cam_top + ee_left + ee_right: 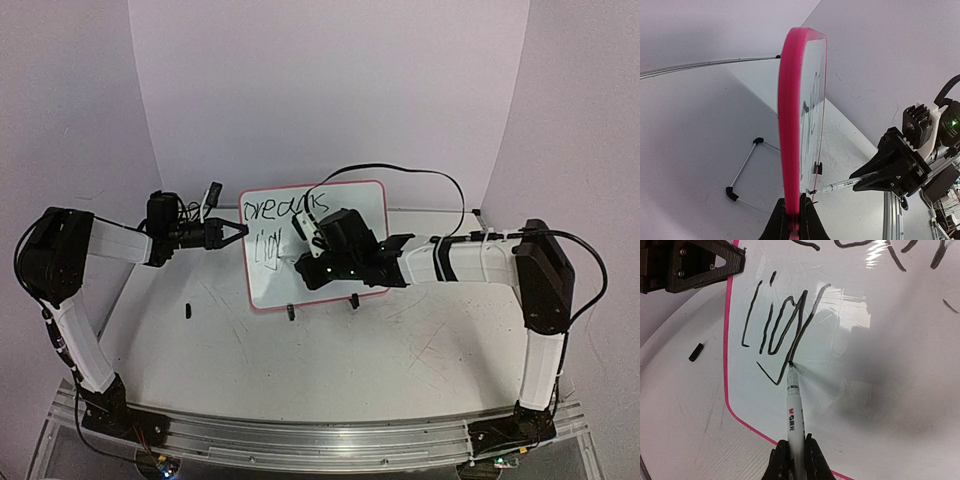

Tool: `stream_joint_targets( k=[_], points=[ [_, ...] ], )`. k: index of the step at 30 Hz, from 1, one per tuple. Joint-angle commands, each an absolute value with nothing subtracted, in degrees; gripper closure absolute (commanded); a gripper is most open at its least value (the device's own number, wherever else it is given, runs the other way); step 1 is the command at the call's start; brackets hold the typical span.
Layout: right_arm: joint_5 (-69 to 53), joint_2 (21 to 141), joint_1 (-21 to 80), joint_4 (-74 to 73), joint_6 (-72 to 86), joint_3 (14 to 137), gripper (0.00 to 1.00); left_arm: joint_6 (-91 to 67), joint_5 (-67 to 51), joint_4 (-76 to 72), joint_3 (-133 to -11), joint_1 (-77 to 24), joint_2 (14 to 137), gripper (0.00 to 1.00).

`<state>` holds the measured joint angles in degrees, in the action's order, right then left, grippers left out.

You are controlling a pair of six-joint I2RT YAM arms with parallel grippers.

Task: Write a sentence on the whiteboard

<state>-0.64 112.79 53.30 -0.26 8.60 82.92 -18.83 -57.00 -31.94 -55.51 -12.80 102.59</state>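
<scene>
The whiteboard point(365, 205) with its pink frame stands tilted at the table's middle. My left gripper point(240, 231) is shut on its left edge, seen edge-on in the left wrist view point(790, 150). My right gripper point(795, 457) is shut on a white marker point(794, 410) whose tip touches the board point(880, 405). The sentence point(285, 208) shows "dreams" on the top line and the start of a second line, "lig" point(782, 322), under the tip. The marker also shows in the left wrist view point(840, 186). My right gripper point(300, 262) covers the board's lower middle.
A small black cap point(187, 309) lies on the table left of the board, also in the right wrist view point(696, 352). Two black clip feet point(291, 313) sit at the board's near edge. A wire stand point(742, 172) is behind the board. A black cable point(420, 175) arcs above.
</scene>
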Motion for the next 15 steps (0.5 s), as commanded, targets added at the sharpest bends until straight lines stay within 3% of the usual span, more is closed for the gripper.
stream_joint_targets(
  k=[1, 15],
  points=[
    [3.4, 111.5, 52.8, -0.8, 8.3, 86.4, 1.00, -15.9, -54.5, -32.2, -57.9, -13.1, 103.4, 1.00],
    [5.2, 111.5, 51.2, -0.5, 8.7, 87.8, 1.00, -15.7, -54.6, -32.1, -58.0, -13.2, 103.5, 1.00]
  ],
)
